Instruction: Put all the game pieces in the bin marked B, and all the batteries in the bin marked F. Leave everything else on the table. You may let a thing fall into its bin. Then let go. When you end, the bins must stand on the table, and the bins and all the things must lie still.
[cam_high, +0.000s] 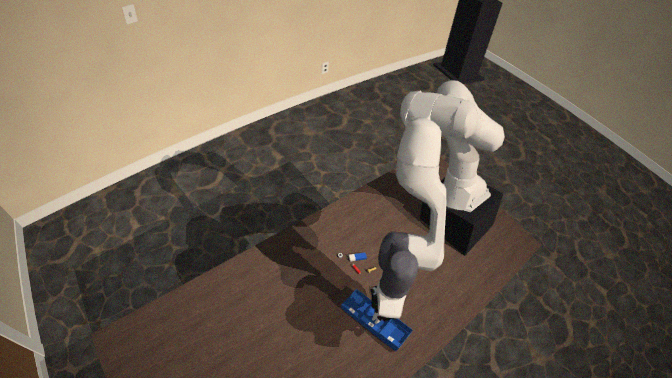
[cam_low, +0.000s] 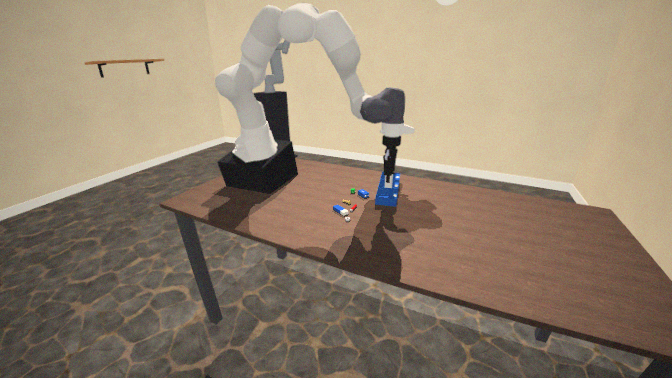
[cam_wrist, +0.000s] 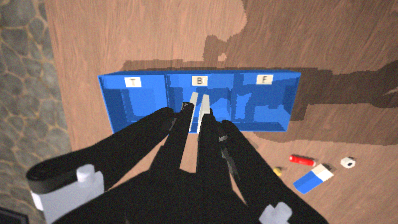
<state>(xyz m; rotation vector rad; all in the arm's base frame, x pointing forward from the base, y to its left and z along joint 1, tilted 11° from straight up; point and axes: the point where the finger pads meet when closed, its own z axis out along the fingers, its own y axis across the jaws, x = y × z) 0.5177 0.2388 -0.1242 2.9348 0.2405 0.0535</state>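
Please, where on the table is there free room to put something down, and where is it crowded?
Bare wood stretches from the blue bins to the far table end. Crowded: beside the bins, where the red stick, blue-white block and white die lie close together. The gripper hangs over bin B.

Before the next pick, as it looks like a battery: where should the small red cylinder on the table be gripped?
Probably at mid-length of the small red cylinder, from straight above, closing across its narrow width: it lies flat, long sides exposed. Open the tool narrowly; the blue-and-white block lies close.
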